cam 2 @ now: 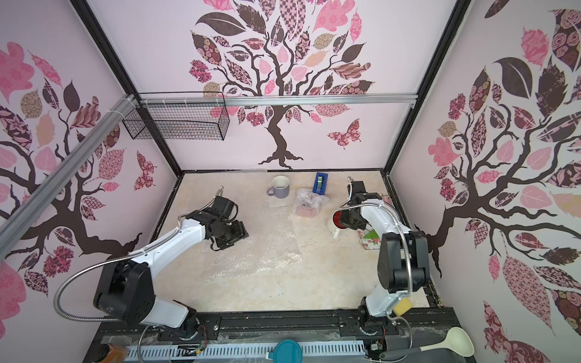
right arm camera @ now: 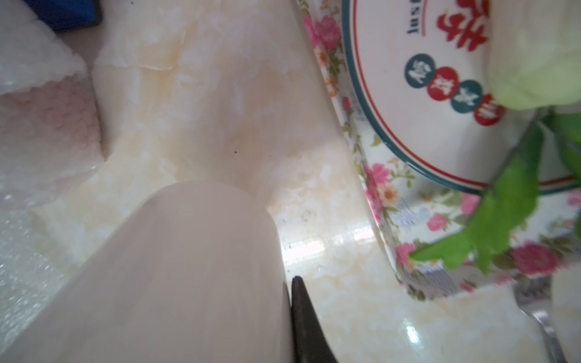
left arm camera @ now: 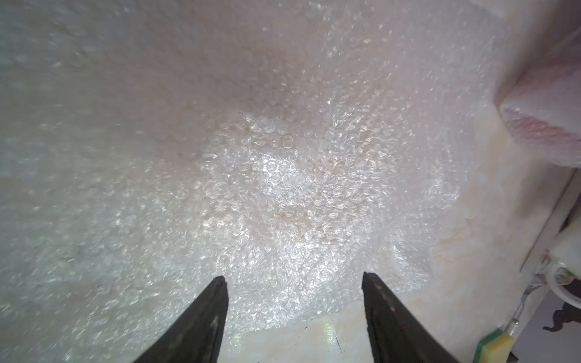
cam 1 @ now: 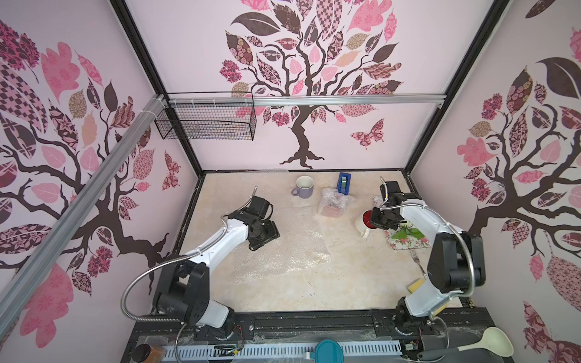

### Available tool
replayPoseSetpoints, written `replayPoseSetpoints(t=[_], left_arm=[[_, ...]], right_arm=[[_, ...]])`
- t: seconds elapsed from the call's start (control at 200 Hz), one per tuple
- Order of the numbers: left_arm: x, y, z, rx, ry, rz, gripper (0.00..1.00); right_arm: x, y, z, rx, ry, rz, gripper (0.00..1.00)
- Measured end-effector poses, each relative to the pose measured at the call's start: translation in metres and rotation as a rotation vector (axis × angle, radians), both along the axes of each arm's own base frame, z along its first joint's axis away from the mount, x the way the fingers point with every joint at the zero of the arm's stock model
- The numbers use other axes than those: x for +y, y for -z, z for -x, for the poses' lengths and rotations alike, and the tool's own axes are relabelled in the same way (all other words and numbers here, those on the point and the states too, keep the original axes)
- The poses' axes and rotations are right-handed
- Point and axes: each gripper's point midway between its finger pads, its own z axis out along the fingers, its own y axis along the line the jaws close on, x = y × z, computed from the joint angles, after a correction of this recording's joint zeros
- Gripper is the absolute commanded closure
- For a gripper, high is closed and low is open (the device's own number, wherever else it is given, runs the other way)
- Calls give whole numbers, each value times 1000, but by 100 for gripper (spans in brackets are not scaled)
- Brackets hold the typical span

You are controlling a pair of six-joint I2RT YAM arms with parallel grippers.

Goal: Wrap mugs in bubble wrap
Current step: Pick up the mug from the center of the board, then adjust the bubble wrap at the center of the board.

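Note:
A clear bubble wrap (cam 1: pixel 283 248) (cam 2: pixel 254 248) sheet lies flat on the table. My left gripper (left arm camera: pixel 294 279) (cam 1: pixel 264 234) hovers over its left part, open, with nothing between the fingers. The white mug (cam 1: pixel 361 223) (cam 2: pixel 334 223) with red inside stands upright right of the sheet. My right gripper (cam 1: pixel 377 220) is shut on its rim; one finger (right arm camera: pixel 303 314) presses the outer wall (right arm camera: pixel 188 267) and the other is hidden. A lavender mug (cam 1: pixel 304 186) (cam 2: pixel 279 187) stands at the back. A red mug bundled in bubble wrap (cam 1: pixel 334 202) (cam 2: pixel 309 204) (left arm camera: pixel 540 125) lies beside it.
A blue tape dispenser (cam 1: pixel 344 182) stands at the back. A floral tray (cam 1: pixel 408 243) (right arm camera: pixel 377 188) holding a plate (right arm camera: pixel 424 94) and green leaves lies just right of the white mug. A fork (cam 1: pixel 418 261) and sponge (cam 1: pixel 416 284) lie nearer. A wire basket (cam 1: pixel 204 122) hangs on the wall.

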Motion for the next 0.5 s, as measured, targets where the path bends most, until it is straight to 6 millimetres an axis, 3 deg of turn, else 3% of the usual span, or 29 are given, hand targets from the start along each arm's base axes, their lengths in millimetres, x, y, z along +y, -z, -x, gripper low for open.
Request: replayPoseSetpoints(t=[0.085,0.21,0.335,0.44,0.5], left_arm=[[-22,19,-4,26,93,-6,31],[-63,25,-14,4,215,0,31],[-96,35,-15,7,297,-10,33],[-111,59,-6,52,346,-41,33],[-123,54,-6,32,369,-33,33]], right_arm=[[2,-36,14,-65,-13,-3,100],[16,-74,30,-136,-61,-41,100],[27,-77,49,-109,-92,-78,100],[29,-74,60,-65,-94,-92,100],[29,-75,64,-49,-94,-91,100]])
